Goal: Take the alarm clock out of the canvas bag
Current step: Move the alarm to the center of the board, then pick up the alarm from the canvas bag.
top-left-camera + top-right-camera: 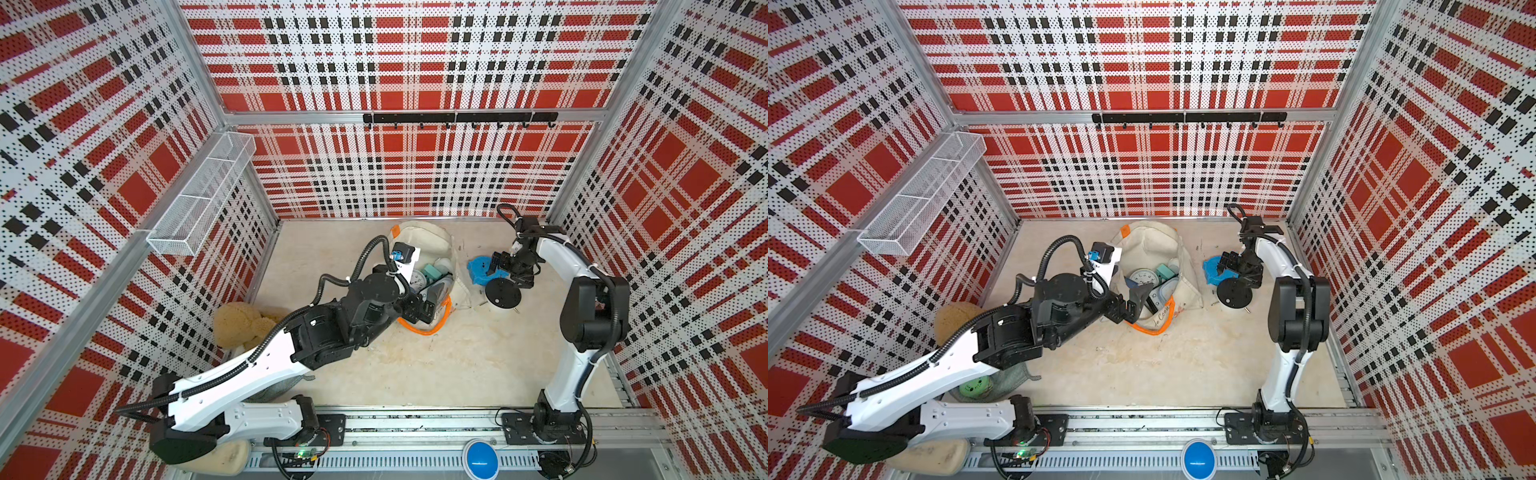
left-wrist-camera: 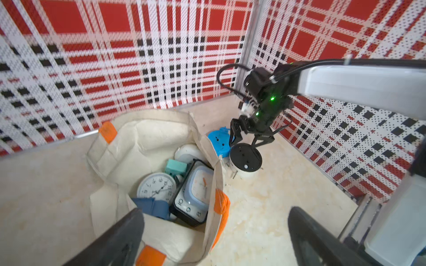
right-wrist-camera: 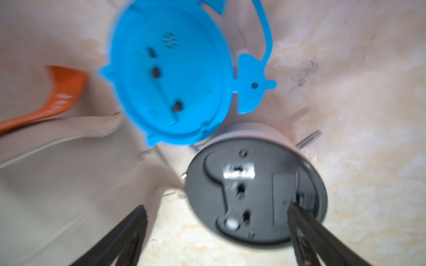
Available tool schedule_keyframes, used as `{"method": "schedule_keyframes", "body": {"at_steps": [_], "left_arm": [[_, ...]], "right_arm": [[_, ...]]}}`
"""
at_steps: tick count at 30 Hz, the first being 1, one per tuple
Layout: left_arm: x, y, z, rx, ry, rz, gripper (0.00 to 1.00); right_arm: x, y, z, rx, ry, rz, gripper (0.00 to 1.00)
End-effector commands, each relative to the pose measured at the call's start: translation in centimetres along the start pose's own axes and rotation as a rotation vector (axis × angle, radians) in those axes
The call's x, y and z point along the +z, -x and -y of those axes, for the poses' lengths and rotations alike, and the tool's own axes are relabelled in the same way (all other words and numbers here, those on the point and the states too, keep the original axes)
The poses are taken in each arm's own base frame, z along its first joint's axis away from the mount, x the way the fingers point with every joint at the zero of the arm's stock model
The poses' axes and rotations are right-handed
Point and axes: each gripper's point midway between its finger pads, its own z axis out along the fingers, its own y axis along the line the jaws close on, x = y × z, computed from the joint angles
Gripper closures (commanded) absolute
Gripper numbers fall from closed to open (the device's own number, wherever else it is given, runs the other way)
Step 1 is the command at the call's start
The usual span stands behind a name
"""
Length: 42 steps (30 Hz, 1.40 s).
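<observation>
The cream canvas bag (image 1: pixel 428 239) (image 1: pixel 1150 243) (image 2: pixel 147 138) lies open mid-table with orange handles. Inside lie a round white alarm clock (image 2: pixel 156 187), a square black-and-blue clock (image 2: pixel 196 195) and a teal one (image 2: pixel 175 167). My left gripper (image 2: pixel 216 213) (image 1: pixel 419 311) (image 1: pixel 1136 307) is open high above the table, clear of the bag. Right of the bag, two clocks lie face down on the table: a blue one (image 3: pixel 170 76) (image 1: pixel 480 270) and a black-backed white one (image 3: pixel 253 195) (image 1: pixel 503 293). My right gripper (image 3: pixel 216 208) (image 1: pixel 500 266) (image 2: pixel 246 140) hovers open just above the black-backed one, holding nothing.
A tan plush toy (image 1: pixel 241 320) sits at the left wall beneath my left arm, with a green ball (image 1: pixel 976 386) near that arm's base. A white mesh basket (image 1: pixel 199 199) hangs on the left wall and a black hook rail (image 1: pixel 457 118) on the back wall. Small metal pins (image 3: pixel 309 138) lie beside the black-backed clock.
</observation>
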Motion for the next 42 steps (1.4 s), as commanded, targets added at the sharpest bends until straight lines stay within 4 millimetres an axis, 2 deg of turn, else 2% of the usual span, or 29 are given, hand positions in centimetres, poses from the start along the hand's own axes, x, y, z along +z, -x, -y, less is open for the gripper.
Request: {"method": "schedule_keyframes", "body": {"at_steps": [1,4,6,8,11,13,15,17,20,26,29,34,37,42], "left_arm": [[1.6,-3.9,-2.1,-0.227,0.077,-0.172,0.01],[3.5,-6.4,-2.9,-0.368,0.086,-0.262,0.01],[4.7,-7.4,-2.8,-0.419,0.063,-0.273,0.01],[5.7,-7.9,-2.5,-0.459,0.033,-0.257,0.0],[6.8,-8.9,-2.8,-0.525,0.025,-0.257,0.01],[7.2,-9.4,-3.1,-0.559,0.028,-0.263,0.02],[7.4,-9.7,-3.6,-0.585,0.032,-0.261,0.04],[7.5,-9.8,-4.1,-0.611,0.031,-0.254,0.05],[7.6,-9.9,-4.6,-0.641,0.028,-0.251,0.07],[9.3,-9.8,-4.4,-0.631,0.001,-0.277,0.08],[10.7,-9.6,-3.6,-0.593,-0.017,-0.305,0.07],[12.5,-10.3,-1.9,-0.512,-0.048,-0.353,0.03],[13.4,-11.6,-1.4,-0.507,-0.053,-0.387,0.01],[15.0,-13.2,-0.9,-0.522,-0.042,-0.424,0.0]], "right_arm": [[-8.0,-0.1,-4.2,-0.093,0.152,0.199,0.07],[-11.7,-2.5,-6.9,-0.183,0.189,0.251,0.08],[-13.0,-4.3,-8.8,-0.242,0.192,0.254,0.08],[-13.4,-6.1,-10.9,-0.296,0.205,0.238,0.08],[-12.4,-7.6,-13.3,-0.348,0.185,0.196,0.09],[-10.9,-8.2,-14.2,-0.371,0.156,0.164,0.11],[-9.0,-8.4,-14.5,-0.373,0.124,0.125,0.18],[-6.9,-8.7,-13.9,-0.343,0.079,0.08,0.25],[-4.7,-9.7,-12.3,-0.32,0.011,0.037,0.4],[-2.8,-13.0,-10.2,-0.284,-0.008,0.0,0.76],[-2.0,-14.2,-9.2,-0.267,-0.001,-0.011,0.86],[-1.3,-14.6,-8.3,-0.265,-0.006,0.002,0.94],[-0.9,-14.8,-8.0,-0.261,-0.016,-0.002,1.0],[0.1,-15.3,-7.6,-0.258,-0.01,-0.018,1.0]]}}
